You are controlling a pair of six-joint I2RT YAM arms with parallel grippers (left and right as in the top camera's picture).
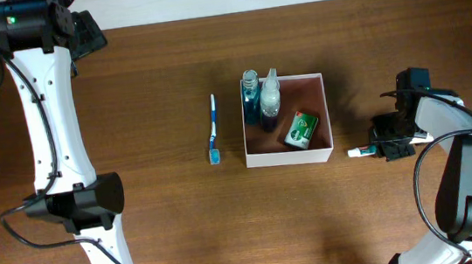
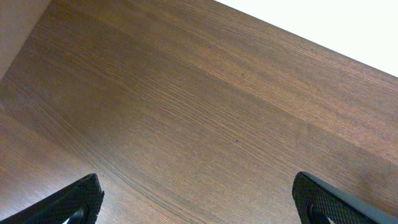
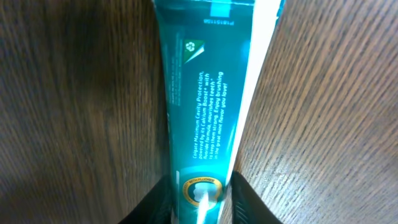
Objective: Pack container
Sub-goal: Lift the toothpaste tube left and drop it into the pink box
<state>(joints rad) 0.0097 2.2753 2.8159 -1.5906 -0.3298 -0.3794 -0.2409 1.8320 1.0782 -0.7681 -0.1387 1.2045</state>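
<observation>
Teal toothpaste tube (image 3: 199,112), 3 o'clock of white cardboard container (image 1: 290,156), flanked by right gripper (image 3: 200,202), hold unclear; slip poss. if pinched off-centre. Left gripper (image 2: 199,202) spread wide, empty.

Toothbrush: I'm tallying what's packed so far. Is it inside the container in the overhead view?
No, the toothbrush lies flat on the table to the left of the container, apart from its wall.

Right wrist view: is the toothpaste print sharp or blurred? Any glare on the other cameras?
Right wrist: the teal-and-white plastic toothpaste tube fills the frame, its white print legible mid-tube, the dark claw fingers at the bottom edge soft. Left wrist: the brown wooden table shows crisp grain, top right corner blown out white. Overhead: even light, no glare.
</observation>
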